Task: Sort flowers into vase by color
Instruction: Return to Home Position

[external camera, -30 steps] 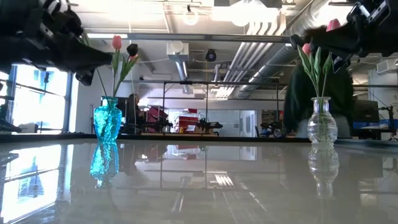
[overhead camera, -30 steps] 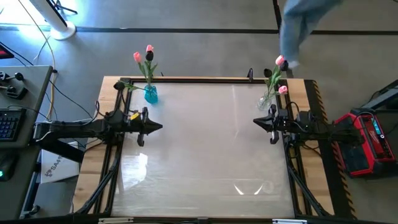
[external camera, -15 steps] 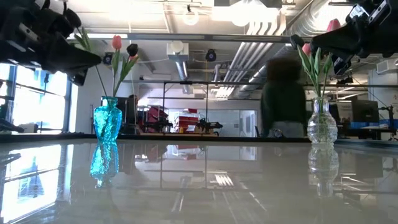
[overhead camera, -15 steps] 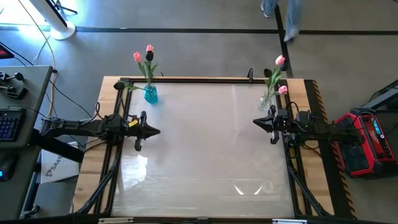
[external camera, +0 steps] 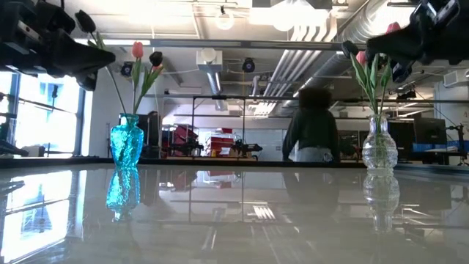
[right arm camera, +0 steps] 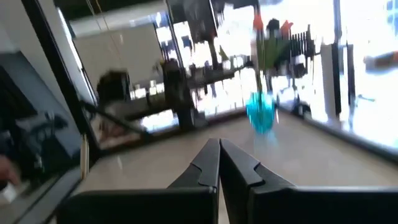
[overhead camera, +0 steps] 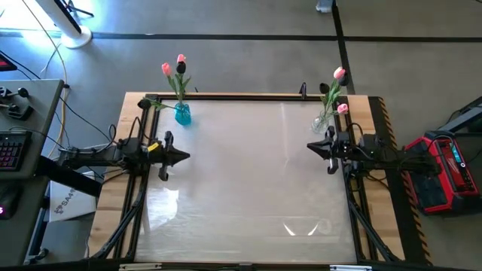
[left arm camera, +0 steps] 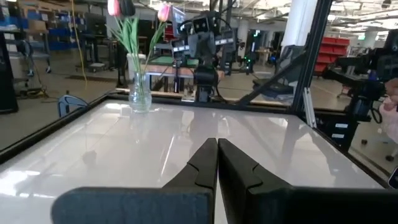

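A blue vase (overhead camera: 182, 114) stands at the table's far left, and a clear glass vase (overhead camera: 324, 120) at its far right. The blue vase (external camera: 127, 143) holds a pink flower (external camera: 138, 50) and a dark flower (external camera: 155, 58); a third stem leans out to the left. The clear vase (external camera: 379, 143) holds pink flowers (overhead camera: 339, 73). My left gripper (overhead camera: 186, 156) hangs shut above the table's left edge, on the near side of the blue vase, and points level toward the right. My right gripper (overhead camera: 309, 147) hangs shut at the right edge beside the clear vase, pointing left. Both hold nothing.
The white tabletop (overhead camera: 248, 181) has a black frame. A person (external camera: 311, 128) stands beyond the far edge. On the floor to the right stands a red device (overhead camera: 440, 169). A desk with a keyboard (overhead camera: 9, 154) is at the left.
My left gripper has drawn back toward the table's left edge, still shut and level. The person behind the table has walked from right toward the middle. The vases and flowers have stayed in place.
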Available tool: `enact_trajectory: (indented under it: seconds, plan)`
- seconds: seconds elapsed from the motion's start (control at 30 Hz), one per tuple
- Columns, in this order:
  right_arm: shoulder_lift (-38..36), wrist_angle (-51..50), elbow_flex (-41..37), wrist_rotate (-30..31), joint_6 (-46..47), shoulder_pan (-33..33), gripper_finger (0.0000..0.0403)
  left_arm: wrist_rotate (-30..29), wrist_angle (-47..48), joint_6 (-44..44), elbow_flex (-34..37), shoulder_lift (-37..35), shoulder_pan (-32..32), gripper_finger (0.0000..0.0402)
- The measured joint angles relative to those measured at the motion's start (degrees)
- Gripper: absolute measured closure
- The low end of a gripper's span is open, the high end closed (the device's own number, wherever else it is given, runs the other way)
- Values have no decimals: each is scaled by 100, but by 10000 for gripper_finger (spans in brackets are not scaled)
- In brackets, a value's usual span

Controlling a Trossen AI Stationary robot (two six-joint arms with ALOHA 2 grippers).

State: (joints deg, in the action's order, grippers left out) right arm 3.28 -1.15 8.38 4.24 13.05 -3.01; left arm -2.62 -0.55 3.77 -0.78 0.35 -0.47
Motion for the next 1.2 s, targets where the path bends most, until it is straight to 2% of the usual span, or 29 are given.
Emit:
enact_trajectory:
  seconds: [0.17, 0.57, 0.77, 1.0, 1.2]
  plan:
    - [-2, 511, 0, 12, -213, 0, 403, -1, -15, -102, 0, -9, 0, 402]
    - [-102, -259, -6, -314, -40, 2, 403, -72, -25, -168, 0, -10, 0, 402]
    - [-323, 801, -752, -286, 216, 0, 403, -251, -65, -100, 0, -10, 0, 401]
    - [-268, 774, -780, -749, 157, 0, 403, -537, -112, -41, 2, -10, 1, 402]
    - [-268, 858, -780, -755, -125, 2, 403, -519, -112, 455, 2, -10, -23, 402]
